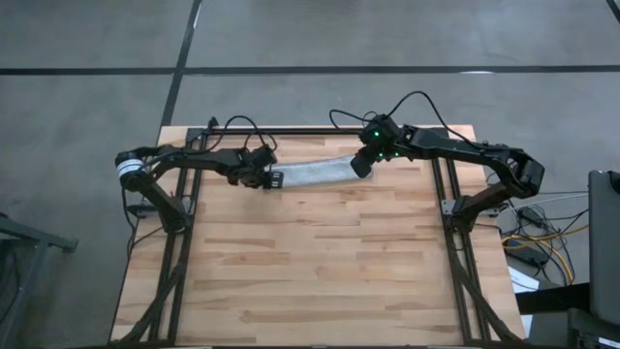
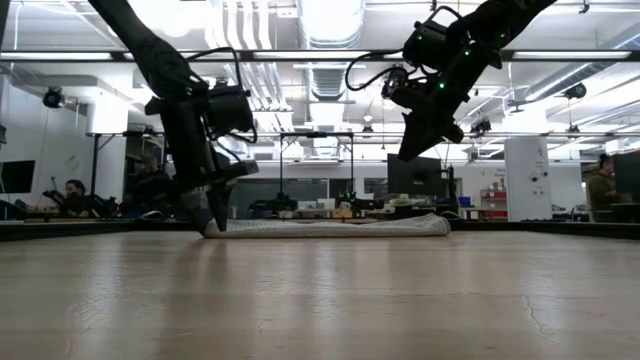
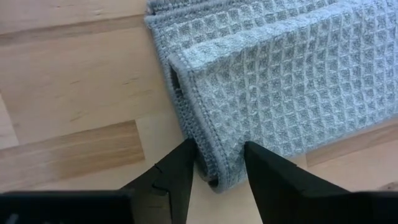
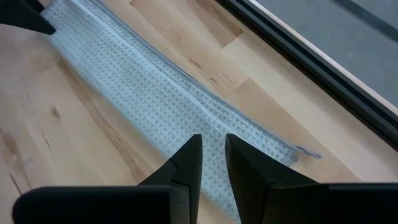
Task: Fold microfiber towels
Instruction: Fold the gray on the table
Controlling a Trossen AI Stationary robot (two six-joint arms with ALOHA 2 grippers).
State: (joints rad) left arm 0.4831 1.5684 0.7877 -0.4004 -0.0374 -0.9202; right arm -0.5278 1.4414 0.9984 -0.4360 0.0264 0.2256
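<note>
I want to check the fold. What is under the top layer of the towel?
At the towel's corner beside the left hand, further layers of the same cloth lie under the top one. The table beneath them is bare wood.

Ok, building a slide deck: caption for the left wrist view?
Left end effector straddling the corner of the folded grey-blue waffle-weave towel on the wooden table.

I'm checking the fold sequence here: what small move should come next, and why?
Probably close the left gripper on the towel corner between its open fingers: the cloth lies as a long folded strip, and the right gripper hangs above its far end, holding nothing.
</note>
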